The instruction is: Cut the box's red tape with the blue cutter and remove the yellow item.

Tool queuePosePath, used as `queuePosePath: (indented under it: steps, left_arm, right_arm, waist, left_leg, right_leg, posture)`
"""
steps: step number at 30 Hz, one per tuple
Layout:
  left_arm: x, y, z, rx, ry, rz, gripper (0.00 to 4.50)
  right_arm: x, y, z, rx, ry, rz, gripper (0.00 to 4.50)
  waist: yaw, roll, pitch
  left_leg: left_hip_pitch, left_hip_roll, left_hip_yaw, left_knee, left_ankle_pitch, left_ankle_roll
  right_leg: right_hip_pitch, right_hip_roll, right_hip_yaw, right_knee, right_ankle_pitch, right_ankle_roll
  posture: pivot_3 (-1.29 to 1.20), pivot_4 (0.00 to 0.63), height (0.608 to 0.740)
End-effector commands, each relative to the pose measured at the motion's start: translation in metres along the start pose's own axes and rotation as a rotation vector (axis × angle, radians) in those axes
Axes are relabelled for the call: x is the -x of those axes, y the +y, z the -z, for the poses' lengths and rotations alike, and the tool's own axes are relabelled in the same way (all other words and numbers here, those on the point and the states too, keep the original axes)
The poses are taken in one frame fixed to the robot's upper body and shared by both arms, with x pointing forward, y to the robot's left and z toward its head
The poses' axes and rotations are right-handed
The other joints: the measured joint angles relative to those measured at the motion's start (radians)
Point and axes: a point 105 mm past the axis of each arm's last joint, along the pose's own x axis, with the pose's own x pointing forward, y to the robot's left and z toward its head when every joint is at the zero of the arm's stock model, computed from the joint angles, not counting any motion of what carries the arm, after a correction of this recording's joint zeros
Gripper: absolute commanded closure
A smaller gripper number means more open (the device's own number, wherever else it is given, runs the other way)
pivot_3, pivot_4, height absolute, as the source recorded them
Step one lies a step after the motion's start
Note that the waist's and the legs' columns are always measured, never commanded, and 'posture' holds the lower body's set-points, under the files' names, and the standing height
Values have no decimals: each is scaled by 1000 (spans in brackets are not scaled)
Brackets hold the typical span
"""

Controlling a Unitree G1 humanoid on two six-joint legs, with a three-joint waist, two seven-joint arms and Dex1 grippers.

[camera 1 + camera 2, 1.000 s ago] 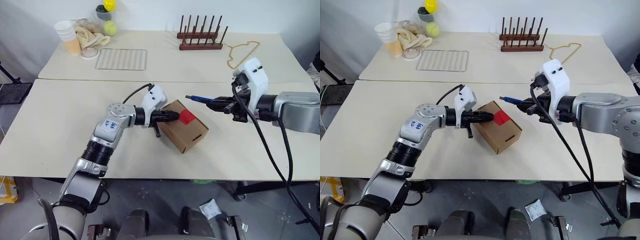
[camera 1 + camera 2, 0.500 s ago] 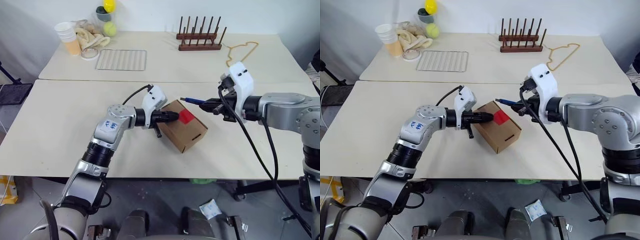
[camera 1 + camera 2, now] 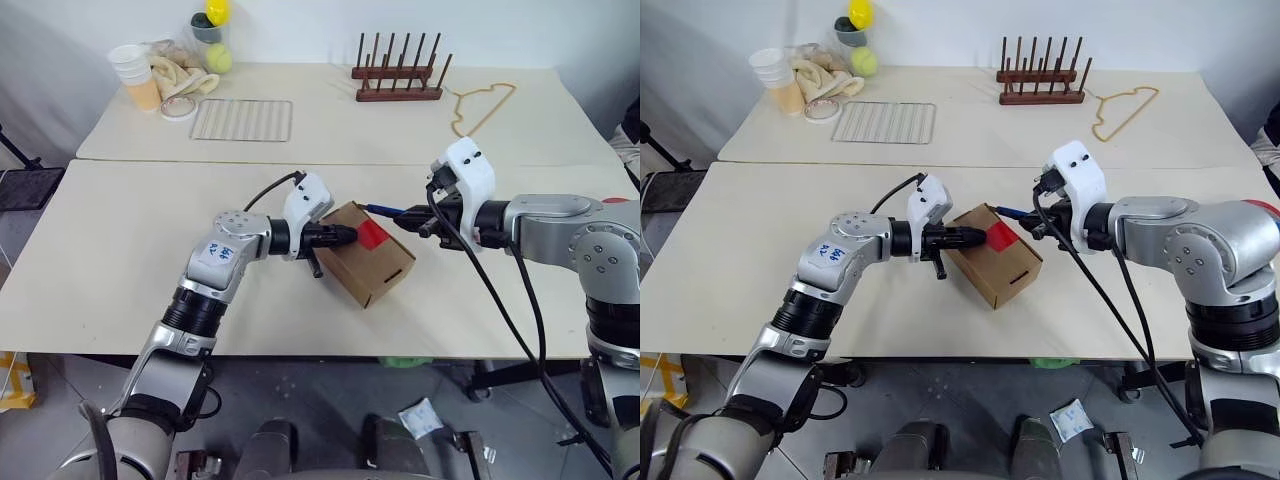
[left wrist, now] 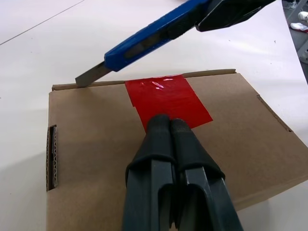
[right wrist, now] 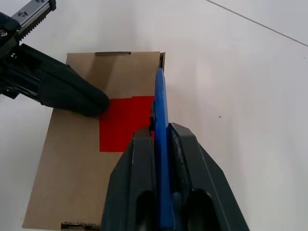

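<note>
Two cream tables point(image 3: 120, 230) pushed together, seam across upper-middle frame; grey floor below, white wall behind.

Far table: wire rack point(image 3: 243, 118) upper left, stacked cups point(image 3: 133, 68) and cloth point(image 3: 180, 66) at far left corner, tennis ball point(image 3: 220, 57) beside them, wooden peg rack point(image 3: 399, 72) upper centre, hanger point(image 3: 482, 105) upper right.

Box point(image 3: 368, 255) centre frame, flaps shut, contents hidden. Red tape point(image 4: 167, 99) on top face by far edge.

Left gripper point(image 3: 350, 233) fingers together, tips pressing box top at tape.

Right gripper point(image 3: 405, 220) clamped on blue cutter point(image 4: 154, 37); blade tip at box's far edge, near corner, short of tape.
</note>
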Motion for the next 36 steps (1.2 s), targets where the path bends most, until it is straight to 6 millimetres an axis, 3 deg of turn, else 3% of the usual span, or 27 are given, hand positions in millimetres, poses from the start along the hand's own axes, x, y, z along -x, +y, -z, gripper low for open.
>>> queuePosePath:
  steps: [1,7,10,16,23,36]
  left_arm:
    - [0,-2,10,23,28,0,4500]
    - [1,0,13,22,46,-17,4500]
    - [1,3,18,25,74,-47,4500]
    - [-1,3,32,-10,175,-57,4500]
    - [-4,2,33,-15,194,-56,4500]
    - [-7,-2,37,0,198,-48,4500]
  right_arm:
    - [3,1,-4,20,-5,-2,4385]
    - [4,3,3,19,67,-15,4385]
    - [9,5,11,13,185,-14,4385]
    - [12,7,9,-26,220,-39,4385]
    - [16,2,9,-35,254,-39,4385]
    - [38,3,28,-29,372,-72,4385]
  waist:
    - [0,0,0]
    - [0,0,0]
    - [-1,0,0]
    - [-1,0,-1]
    - [0,0,-2]
    - [2,0,-2]
  left_leg:
    - [0,0,0,0,0,0]
    - [0,0,0,0,0,0]
    - [1,0,0,0,0,0]
    - [2,0,0,0,0,0]
    - [3,0,1,0,0,0]
    - [3,0,1,1,0,0]
  right_leg:
    - [0,0,0,0,0,0]
    - [0,0,0,1,0,0]
    - [0,0,1,1,0,0]
    - [1,0,1,2,0,0]
    - [1,0,2,3,0,0]
    - [2,0,2,3,0,0]
  posture:
    - [0,150,740]
    - [0,150,740]
    - [0,150,740]
    - [0,150,740]
    - [0,150,740]
    - [0,150,740]
